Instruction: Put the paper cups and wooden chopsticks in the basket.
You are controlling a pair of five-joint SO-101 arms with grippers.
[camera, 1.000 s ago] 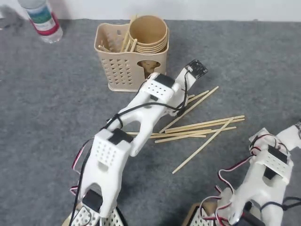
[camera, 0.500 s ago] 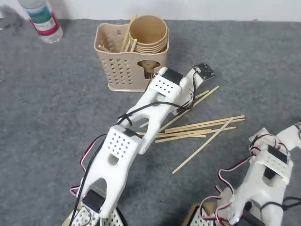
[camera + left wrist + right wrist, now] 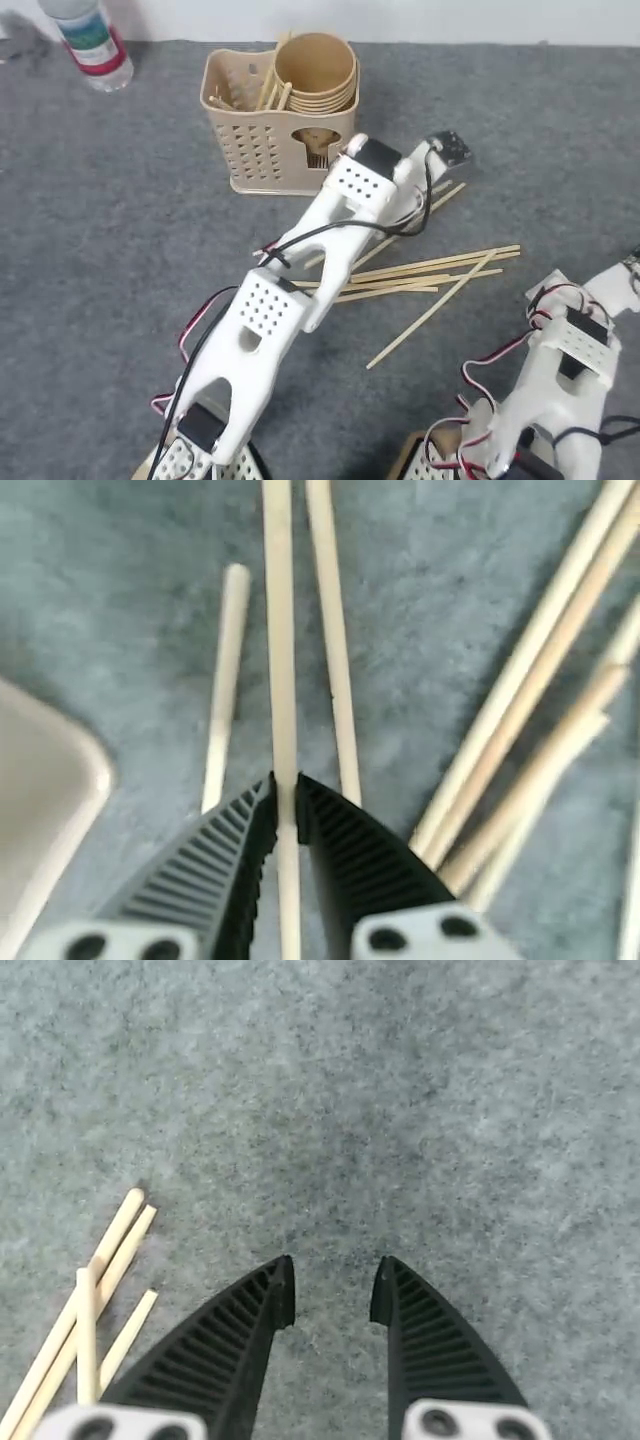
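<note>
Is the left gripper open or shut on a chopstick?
Shut: in the left wrist view, the left gripper pinches one chopstick, its jaws pressed against both sides.

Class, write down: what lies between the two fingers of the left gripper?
One wooden chopstick lies between the fingers of the left gripper, which are closed against it on both sides. The left wrist view shows this.
</note>
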